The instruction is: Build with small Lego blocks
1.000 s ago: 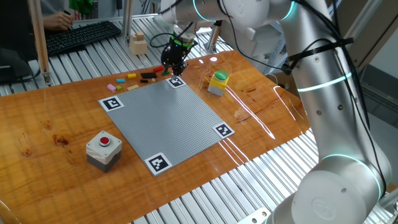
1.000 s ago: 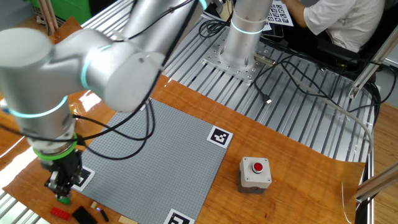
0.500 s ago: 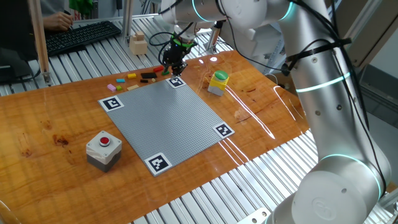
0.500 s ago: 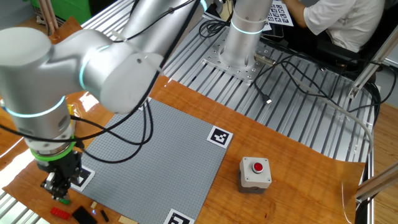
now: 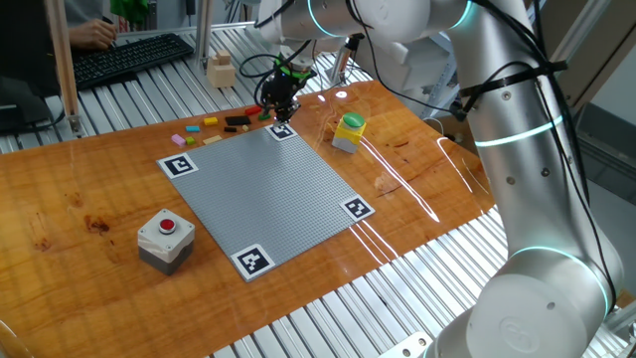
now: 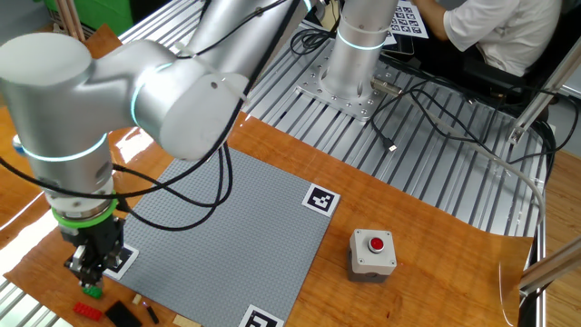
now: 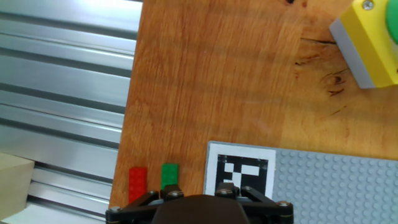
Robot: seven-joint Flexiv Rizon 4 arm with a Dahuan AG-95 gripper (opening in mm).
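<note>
- One fixed view: the black two-finger gripper [image 5: 276, 107] points down at the far corner of the flat grey studded baseplate [image 5: 268, 193], landmark for all that follows. The small Lego blocks [image 5: 211, 123], tiny plastic bricks in pink, yellow, orange, red and black, lie scattered on the wooden surface [image 5: 79, 209] just beyond the baseplate's far edge. Whether the jaws hold anything cannot be told here.
- Beside the baseplate's right far edge stands a yellow box with a green top [image 5: 349, 131]; it looks closed and its contents are hidden.
- Other fixed view: the gripper [image 6: 88, 273] hangs over the baseplate's [image 6: 227, 236] corner marker, with a small green brick [image 6: 92, 292] right under the fingertips and a red brick [image 6: 87, 310] just beyond it.
- Hand view: the green brick [image 7: 169, 173] and red brick [image 7: 137, 180] lie side by side on the wood just off the baseplate's [image 7: 339, 186] printed corner marker [image 7: 241, 175]. The fingers show at the bottom of the frame, and the jaws stand apart, though I cannot tell just how wide.
- Handling, as a judgement: these bricks look light, stiff and smooth, likely to skid or tip; pinching the green one across its long flat sides seems safest.
</note>
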